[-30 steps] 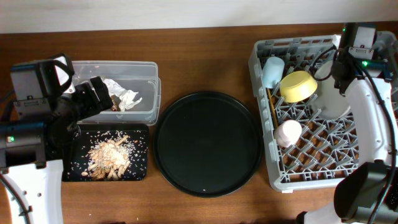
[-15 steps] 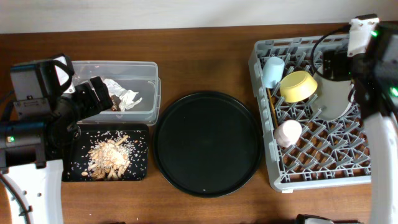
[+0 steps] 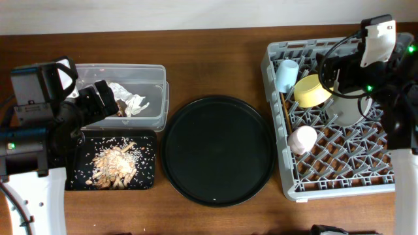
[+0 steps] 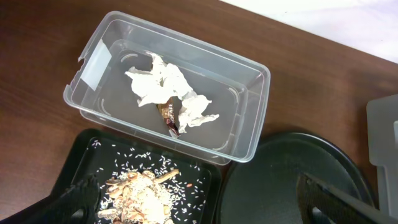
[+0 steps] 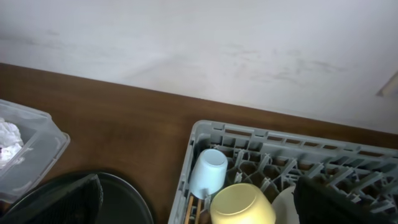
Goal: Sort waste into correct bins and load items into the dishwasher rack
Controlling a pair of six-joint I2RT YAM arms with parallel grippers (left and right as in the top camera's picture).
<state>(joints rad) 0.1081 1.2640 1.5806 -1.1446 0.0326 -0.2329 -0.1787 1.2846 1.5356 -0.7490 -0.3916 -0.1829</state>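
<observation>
Overhead: my left gripper hangs over the left end of the clear box, spread wide and holding nothing. The white tissue lies inside the box. The shallow black tray sits just in front of it, with the food scraps piled in the middle. The round black tray sits mid-table, between the bins and the dishwasher rack. My right gripper is over the rack's back half, beside the yellow bowl. My arm covers part of the plate. The blue cup is in the back-left corner, and the pink cup is further forward on the same side. The chopsticks run along the left wall between them.

Left wrist: fingers at both lower corners, far apart, empty. Below them is the box, with the tissue and a small brown wrapper touching it. Tray and scraps are at the bottom edge, round tray at right.

Right wrist: fingers at both lower corners, fully apart, gripping nothing. The blue cup's closed base faces the camera, with the bowl just beside it. The plate rim is partly hidden behind my right finger.
</observation>
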